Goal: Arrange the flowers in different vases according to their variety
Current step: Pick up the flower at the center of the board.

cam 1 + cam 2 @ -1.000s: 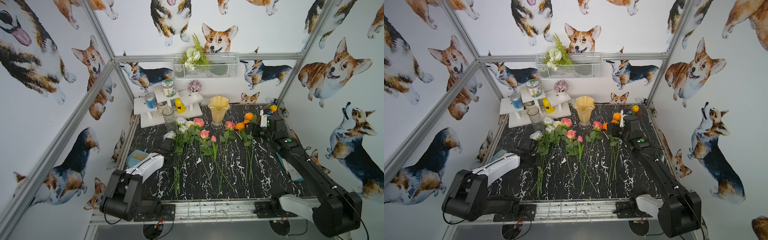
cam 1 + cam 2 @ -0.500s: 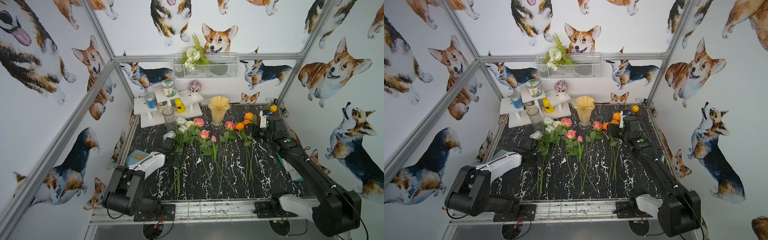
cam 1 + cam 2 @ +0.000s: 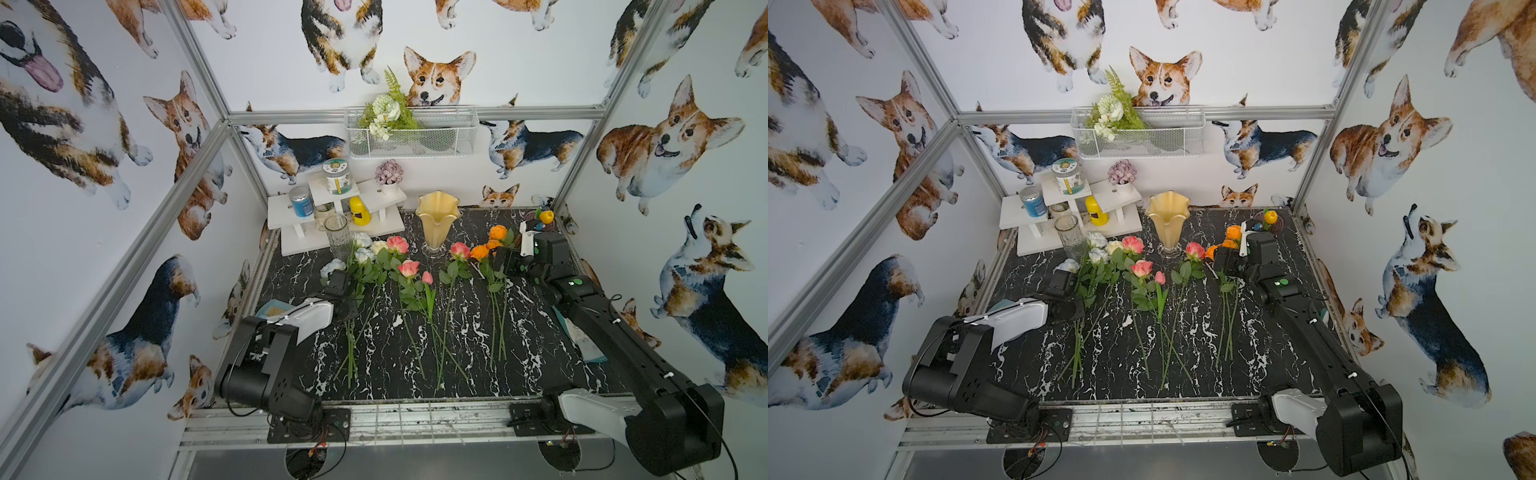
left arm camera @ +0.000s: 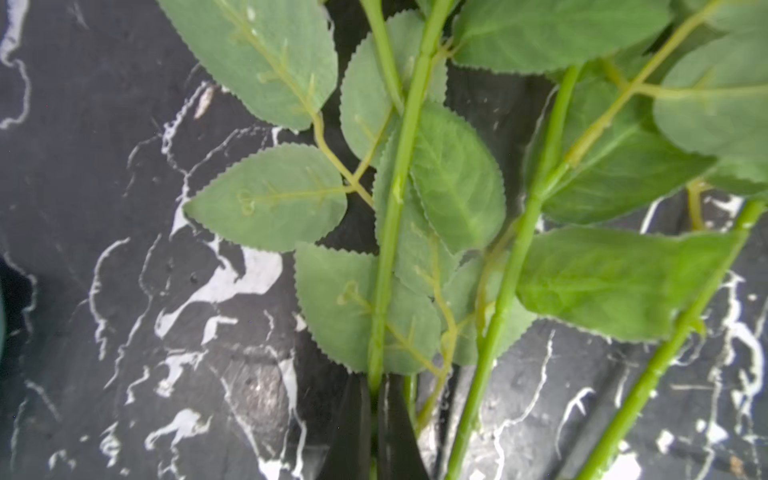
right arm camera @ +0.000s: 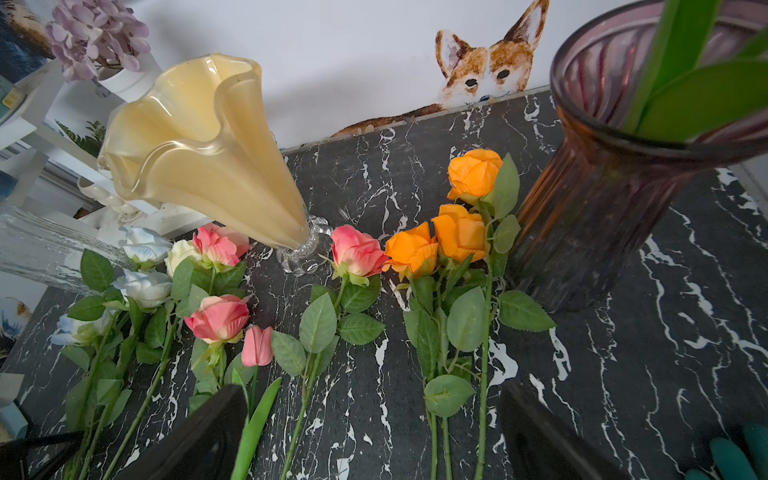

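White flowers (image 3: 363,249), pink flowers (image 3: 409,268) and orange flowers (image 3: 482,251) lie in a row on the black marble table, heads toward the back. My left gripper (image 4: 376,399) is shut on the green stem (image 4: 384,266) of one white flower, low among its leaves; in a top view the left gripper (image 3: 351,291) sits over the white group. My right gripper (image 5: 370,432) hangs open above the orange stems (image 5: 482,374), holding nothing. The clear vase (image 3: 337,235) and creamy-yellow vase (image 3: 437,220) stand empty. The purple vase (image 5: 602,208) holds green leaves and a yellow bud (image 3: 1270,216).
A white stepped shelf (image 3: 374,226) at the back left carries blue-lidded jars, a yellow bottle (image 3: 358,211) and a small purple flower pot (image 3: 389,174). A wire basket (image 3: 415,137) with a fern bouquet hangs on the back wall. Teal objects lie at the table's left (image 3: 272,309) and right (image 3: 582,338) edges.
My left gripper has closed on the white flower's stem, and its arm has shifted slightly. The right arm and the flowers have stayed put.
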Tool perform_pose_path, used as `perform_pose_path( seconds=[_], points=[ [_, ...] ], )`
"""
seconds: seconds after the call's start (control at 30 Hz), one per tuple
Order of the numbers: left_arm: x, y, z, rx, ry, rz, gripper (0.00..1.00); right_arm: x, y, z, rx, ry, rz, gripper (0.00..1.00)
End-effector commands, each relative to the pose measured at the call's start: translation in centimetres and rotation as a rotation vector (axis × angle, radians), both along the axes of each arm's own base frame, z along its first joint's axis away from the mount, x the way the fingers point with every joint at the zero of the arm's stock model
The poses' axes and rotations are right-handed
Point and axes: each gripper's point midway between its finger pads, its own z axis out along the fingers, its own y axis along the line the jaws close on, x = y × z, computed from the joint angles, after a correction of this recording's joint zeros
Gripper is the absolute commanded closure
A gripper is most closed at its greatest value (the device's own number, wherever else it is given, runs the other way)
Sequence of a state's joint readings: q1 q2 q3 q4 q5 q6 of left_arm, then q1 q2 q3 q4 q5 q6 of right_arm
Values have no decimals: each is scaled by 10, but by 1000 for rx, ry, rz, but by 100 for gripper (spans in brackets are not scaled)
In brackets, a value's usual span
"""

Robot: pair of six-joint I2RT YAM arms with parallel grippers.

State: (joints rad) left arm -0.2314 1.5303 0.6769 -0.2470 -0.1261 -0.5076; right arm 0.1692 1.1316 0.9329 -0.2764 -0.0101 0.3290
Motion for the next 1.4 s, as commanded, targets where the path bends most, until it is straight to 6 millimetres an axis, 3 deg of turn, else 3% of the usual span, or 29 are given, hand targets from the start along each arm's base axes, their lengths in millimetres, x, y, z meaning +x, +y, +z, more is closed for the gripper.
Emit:
perform_pose_path(
  seconds=[0.0, 0.13, 0.5, 0.57, 0.8, 1.0, 1.37],
  points=[
    [-43, -3, -16, -38, 178, -2, 100, -2, -1, -3, -4, 5, -1, 0],
    [-42, 4, 2, 1, 135, 13, 100, -2, 1, -5, 3, 7, 3, 0],
    [-37, 25, 77, 154, -123, 68, 100, -4, 4, -14, 36, 19, 9, 0],
    [-36, 30, 83, 193, -145, 71, 100, -7, 5, -5, 49, -8, 12, 0],
    [-34, 42, 91, 310, -190, 111, 100, -10, 6, -5, 63, -18, 16, 0],
    [-32, 35, 114, 347, -289, 113, 100, -13, 6, -8, 65, -13, 18, 0],
    [-25, 7, 212, 294, -717, 5, 100, -16, 7, -13, 73, -15, 24, 0]
  ],
)
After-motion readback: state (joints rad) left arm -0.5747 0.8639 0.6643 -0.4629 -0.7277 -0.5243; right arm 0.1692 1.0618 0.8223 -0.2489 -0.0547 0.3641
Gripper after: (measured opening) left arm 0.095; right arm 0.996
